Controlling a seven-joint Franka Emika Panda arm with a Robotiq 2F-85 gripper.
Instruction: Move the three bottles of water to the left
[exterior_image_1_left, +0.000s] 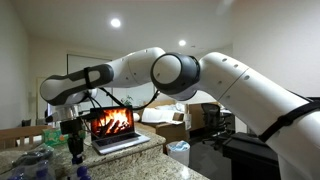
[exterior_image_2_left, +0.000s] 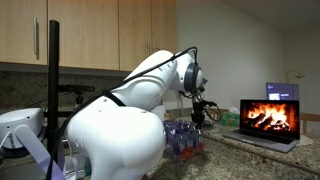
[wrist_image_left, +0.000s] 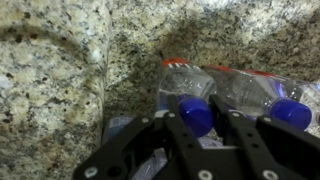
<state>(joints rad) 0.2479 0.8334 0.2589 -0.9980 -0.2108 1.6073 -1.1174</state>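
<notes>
While the bottles of water (exterior_image_2_left: 183, 142) stand bunched on the granite counter (wrist_image_left: 60, 70), near the laptop (exterior_image_2_left: 268, 122), the wrist view catches 2 blue caps (wrist_image_left: 293, 112). The gripper (wrist_image_left: 197, 122) straddles the nearer cap (wrist_image_left: 193, 106) from above, likely with a neck grasp already made. Clamped or not? Cannot tell!
</notes>
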